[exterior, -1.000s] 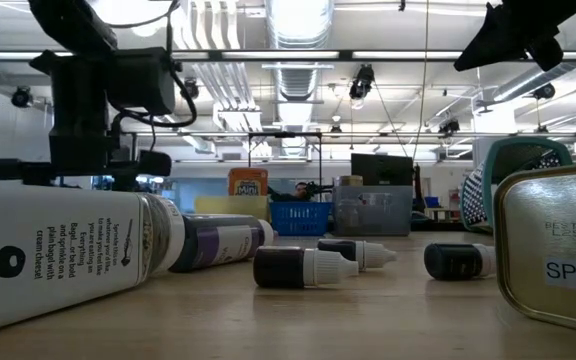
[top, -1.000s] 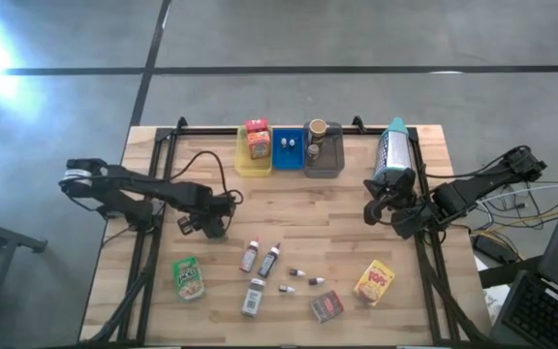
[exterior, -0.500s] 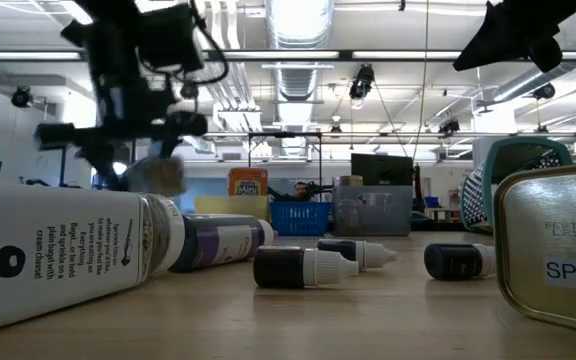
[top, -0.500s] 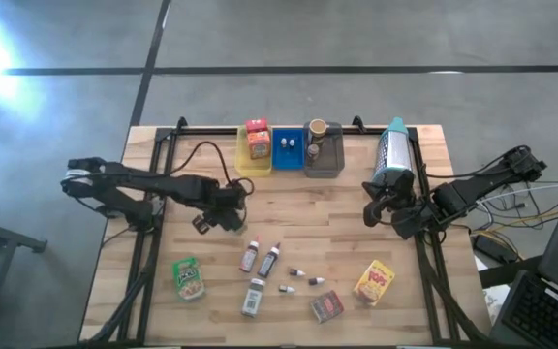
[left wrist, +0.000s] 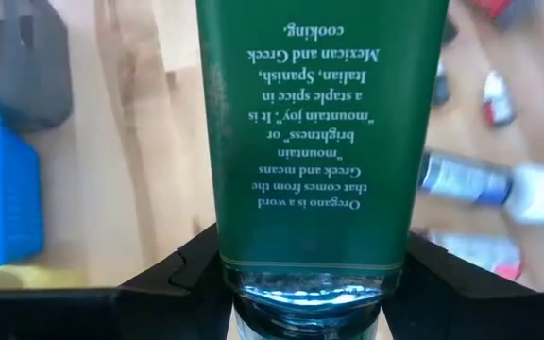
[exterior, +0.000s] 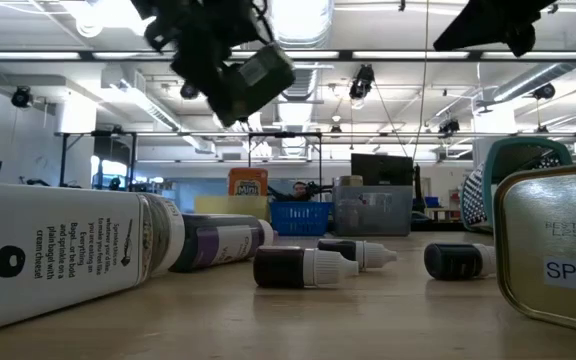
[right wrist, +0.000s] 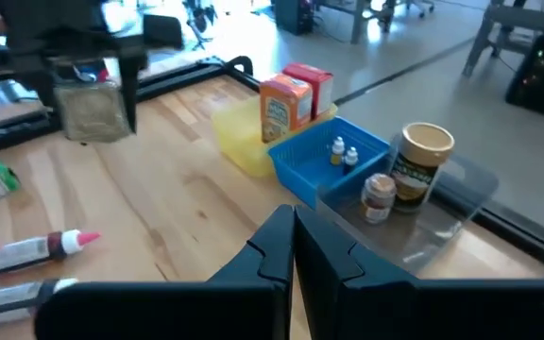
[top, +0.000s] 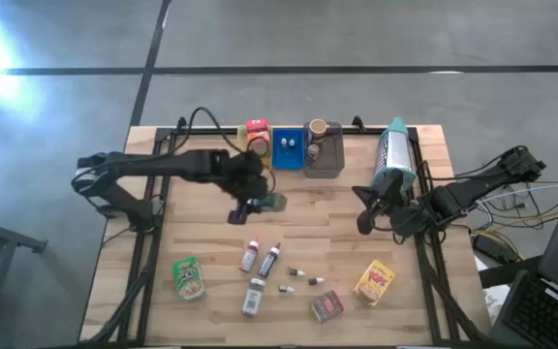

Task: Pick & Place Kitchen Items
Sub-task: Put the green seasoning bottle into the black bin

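My left gripper [top: 260, 205] is shut on a green-labelled spice jar [left wrist: 314, 132], high above the table's middle, just near of the trays; the jar also shows in the low view [exterior: 260, 76] and the right wrist view [right wrist: 88, 110]. My right gripper [top: 364, 215] is shut and empty at the table's right, near a teal-handled grater [top: 392, 155]. Red and orange boxes [top: 257, 138] stand in the yellow tray, two vials [top: 288, 143] in the blue tray, a brown-lidded jar and a smaller jar in the grey tray. Bottles [top: 260, 257], vials [top: 303, 277] and pouches lie on the near half. My left gripper pinches the jar between its two fingers [left wrist: 192, 269], on opposite sides of the jar's clear end [left wrist: 300, 283] nearest the wrist. The jar points away along the fingers, its label text upside down in the wrist view. It is lifted clear of the table and tilted.
The yellow [top: 245, 167], blue [top: 286, 161] and grey [top: 325, 167] trays stand in a row at the far edge. A green pouch [top: 189, 277], a white jar [top: 252, 297], a tin [top: 326, 306] and a yellow pouch [top: 375, 282] lie near the front edge.
My left gripper has risen and gone toward the table's right and far edge, toward the trays, carrying the green-labelled jar. The jar has been lifted well clear and has tipped from upright to slanting. My right gripper has shifted slightly toward the table's left.
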Controlling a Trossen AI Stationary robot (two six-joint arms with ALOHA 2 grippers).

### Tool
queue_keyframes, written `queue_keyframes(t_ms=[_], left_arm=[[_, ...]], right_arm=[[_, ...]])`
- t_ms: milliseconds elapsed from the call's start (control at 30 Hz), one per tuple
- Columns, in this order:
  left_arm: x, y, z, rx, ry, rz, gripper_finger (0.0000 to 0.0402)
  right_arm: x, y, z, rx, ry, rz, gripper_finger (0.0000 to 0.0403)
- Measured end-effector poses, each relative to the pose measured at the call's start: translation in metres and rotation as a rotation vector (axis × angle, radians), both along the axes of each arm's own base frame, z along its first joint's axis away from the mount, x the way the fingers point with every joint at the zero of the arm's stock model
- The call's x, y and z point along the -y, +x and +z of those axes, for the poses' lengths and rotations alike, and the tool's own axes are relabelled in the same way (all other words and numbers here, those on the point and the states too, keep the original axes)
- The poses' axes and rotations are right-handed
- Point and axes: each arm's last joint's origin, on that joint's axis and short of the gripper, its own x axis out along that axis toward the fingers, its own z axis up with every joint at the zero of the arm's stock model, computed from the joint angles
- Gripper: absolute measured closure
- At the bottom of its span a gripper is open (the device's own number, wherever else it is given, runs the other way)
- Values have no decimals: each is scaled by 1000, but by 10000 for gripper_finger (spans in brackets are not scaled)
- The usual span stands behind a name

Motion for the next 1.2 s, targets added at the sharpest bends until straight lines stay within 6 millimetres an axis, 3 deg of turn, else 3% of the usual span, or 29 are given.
queue_keyframes(t_ms=[367,600,867,1200], left_arm=[[-11,66,-1,-210,-76,27,193],[-17,100,14,-183,-50,1,192],[-21,124,38,-65,40,-1,192],[-19,153,64,78,151,-31,191]], right_arm=[[-4,0,5,-55,77,168,375],[-5,1,12,-78,61,234,279],[-5,1,23,-89,-2,269,151],[-2,-1,42,-96,-45,280,71]])
